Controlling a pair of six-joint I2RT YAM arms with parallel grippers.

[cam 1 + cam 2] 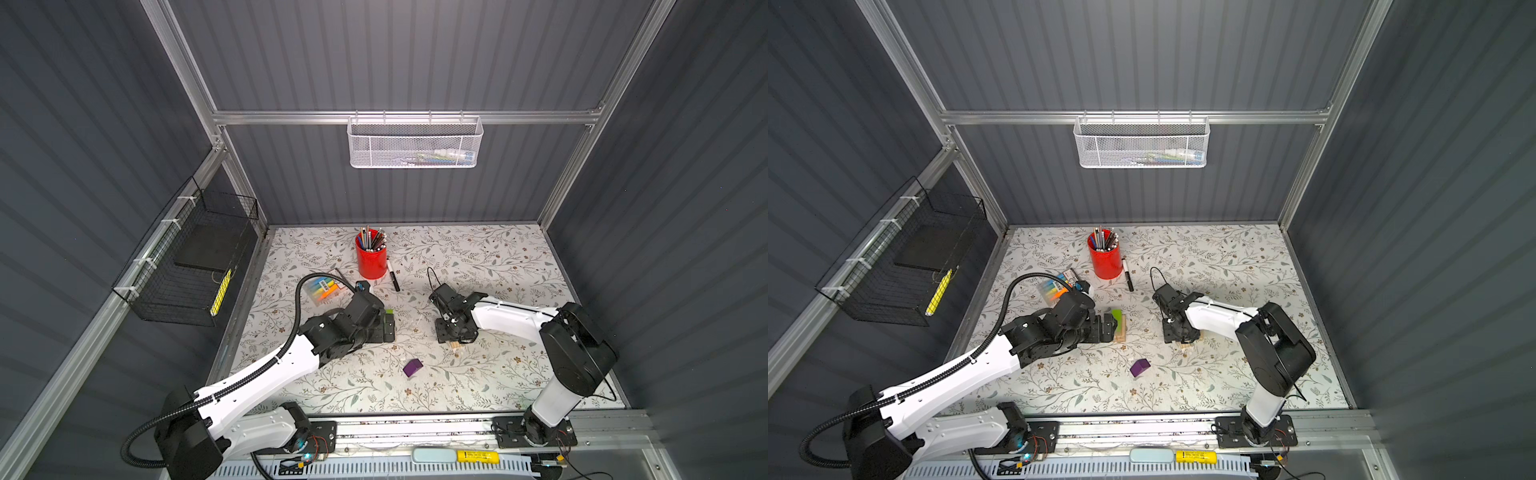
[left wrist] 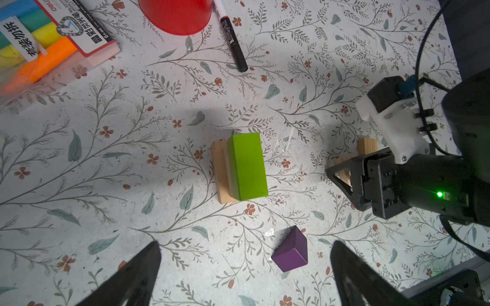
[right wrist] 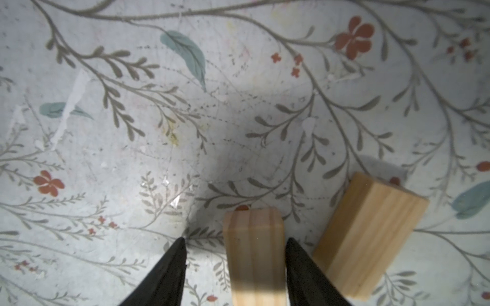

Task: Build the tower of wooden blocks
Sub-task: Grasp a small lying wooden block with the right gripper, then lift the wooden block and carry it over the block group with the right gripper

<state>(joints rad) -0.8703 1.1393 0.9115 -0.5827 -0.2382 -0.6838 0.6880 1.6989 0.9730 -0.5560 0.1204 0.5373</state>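
Right fingers straddle a pale wood block on the floral worktop, half closed, with a gap on one side and nothing gripped yet. I judge a pick is in hand. Left fingers hang wide open and empty just beside my wood block tower, a lime-green block on a plank, leaving its top free.

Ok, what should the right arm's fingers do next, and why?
Probably squeeze shut. The right fingers straddle a wood block; one finger sits right against its side and the other has a gap, so the block isn't gripped yet. Lifting now would likely leave it behind.
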